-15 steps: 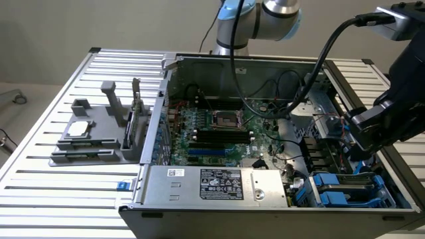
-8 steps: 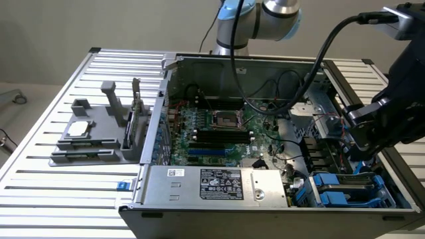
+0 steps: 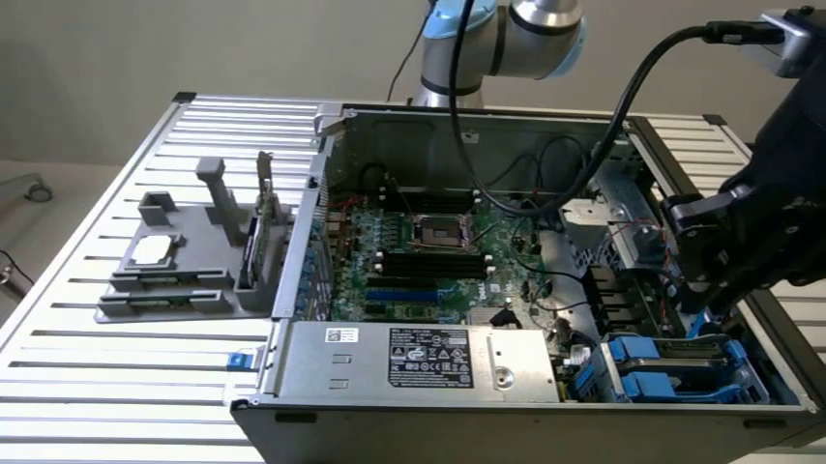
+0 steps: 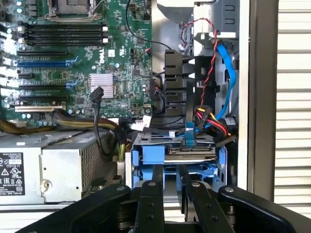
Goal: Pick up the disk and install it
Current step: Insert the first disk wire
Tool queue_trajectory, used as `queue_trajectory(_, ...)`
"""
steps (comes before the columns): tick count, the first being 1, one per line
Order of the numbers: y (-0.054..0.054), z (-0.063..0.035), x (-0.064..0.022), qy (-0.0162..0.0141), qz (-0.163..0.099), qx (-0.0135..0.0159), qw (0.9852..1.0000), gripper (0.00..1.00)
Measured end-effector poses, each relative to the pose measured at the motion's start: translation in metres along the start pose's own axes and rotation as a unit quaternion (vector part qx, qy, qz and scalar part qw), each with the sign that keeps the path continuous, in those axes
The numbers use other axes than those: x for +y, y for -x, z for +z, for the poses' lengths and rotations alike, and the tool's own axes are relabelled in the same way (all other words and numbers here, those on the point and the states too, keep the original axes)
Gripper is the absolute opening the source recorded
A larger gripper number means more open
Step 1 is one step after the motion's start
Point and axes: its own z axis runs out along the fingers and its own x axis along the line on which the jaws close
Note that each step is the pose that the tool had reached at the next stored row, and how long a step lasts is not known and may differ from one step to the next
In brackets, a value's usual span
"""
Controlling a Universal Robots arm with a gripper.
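My black two-fingered claw [image 4: 168,170] stands with its fingers slightly parted, pinching nothing that I can make out. Just beyond the tips lies the flat silver-grey metal disk [image 4: 201,151] in its blue plastic rails, sitting in the drive bay of the open grey metal computer case [image 4: 257,97]. I judge the install step nearly done: the disk looks seated and free of the claw. Past it hang red, yellow and black wires [image 4: 211,119]. Any move from here calls for a straight path clear of wires and rails.
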Motion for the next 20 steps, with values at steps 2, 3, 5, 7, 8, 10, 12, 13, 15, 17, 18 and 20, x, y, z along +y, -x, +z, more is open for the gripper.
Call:
queue_trajectory(2, 0.0, 0.0001, 0.0, -0.0005, 0.017, -0.0006, 0.9999, 0.26)
queue_trajectory(3, 0.0, 0.0002, 0.0, -0.0008, 0.026, -0.0009, 0.9997, 0.26)
queue_trajectory(5, 0.0, 0.0004, 0.0, -0.0012, 0.043, -0.0015, 0.9991, 0.26)
queue_trajectory(7, 0.0, 0.0006, 0.0, -0.0018, 0.06, -0.0021, 0.9982, 0.26)
queue_trajectory(8, 0.0, 0.0007, 0.0, -0.002, 0.069, -0.0025, 0.9976, 0.26)
queue_trajectory(10, 0.0, 0.0008, 0.0, -0.0025, 0.086, -0.0031, 0.9963, 0.26)
queue_trajectory(12, 0.0, 0.0011, 0.0, -0.003, 0.103, -0.0037, 0.9946, 0.26)
queue_trajectory(13, 0.0, 0.0012, 0.0, -0.0032, 0.112, -0.004, 0.9937, 0.26)
queue_trajectory(15, 0.0, 0.0015, -0.0001, -0.0036, 0.129, -0.0046, 0.9917, 0.26)
queue_trajectory(17, -0.0001, 0.0019, -0.0001, -0.0039, 0.146, -0.0051, 0.9893, 0.26)
queue_trajectory(18, 0.0, 0.0022, -0.0001, -0.0041, 0.154, -0.0054, 0.9881, 0.26)
queue_trajectory(20, -0.0001, 0.0026, -0.0001, -0.0044, 0.17, -0.0059, 0.9854, 0.26)
